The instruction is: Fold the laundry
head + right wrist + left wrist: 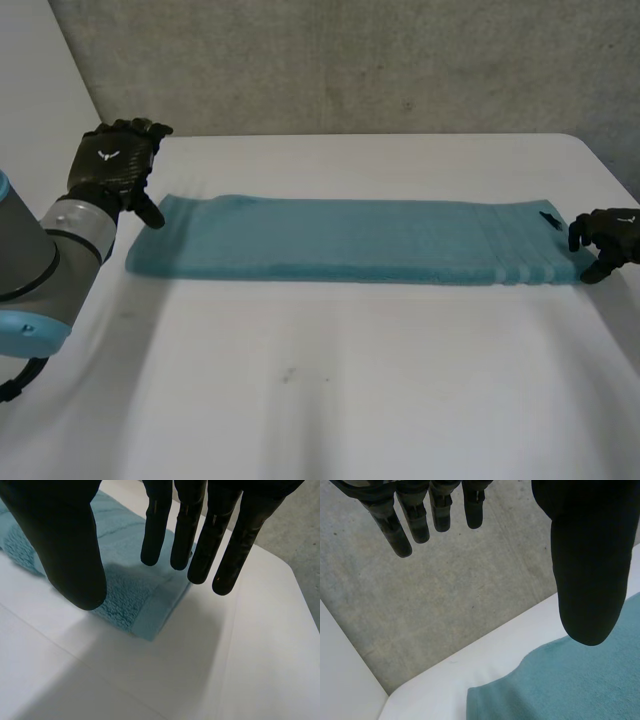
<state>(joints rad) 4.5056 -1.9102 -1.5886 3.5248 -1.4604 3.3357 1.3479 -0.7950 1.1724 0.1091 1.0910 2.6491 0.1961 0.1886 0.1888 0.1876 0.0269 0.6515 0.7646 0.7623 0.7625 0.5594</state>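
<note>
One teal towel [350,240] lies as a long narrow strip across the white table [330,400], apparently folded lengthwise, so its short ends are what a next fold would bring together. The left hand [115,165] is raised high over the far corner of the left end, fingers straight, thumb above the cloth, holding nothing; the right hand [612,240] hovers over a corner of the striped right end, fingers straight and spread from the thumb, gripping nothing; only the right seems placed to pinch its end.
</note>
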